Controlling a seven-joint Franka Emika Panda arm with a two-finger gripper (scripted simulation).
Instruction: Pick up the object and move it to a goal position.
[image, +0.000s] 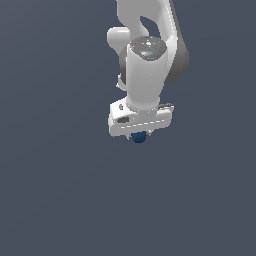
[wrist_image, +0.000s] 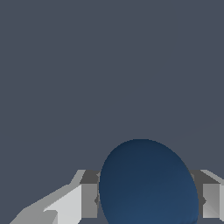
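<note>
The white gripper (image: 140, 136) points straight down over a plain slate-grey surface (image: 55, 190). A small dark blue ball (image: 139, 137) peeks out just beneath the gripper's body in the exterior view. In the wrist view the ball (wrist_image: 148, 183) sits between the two grey fingers (wrist_image: 89, 199), one touching each side: the jaws are closed on it. No containers appear in either view.

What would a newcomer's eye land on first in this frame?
The white arm reaching down the middle of the exterior view against a plain dark grey ground. Next, the dark blue ball peeking out just under the gripper. In the wrist view the ball looms large between the grey fingers, which sit at both its sides.
</note>
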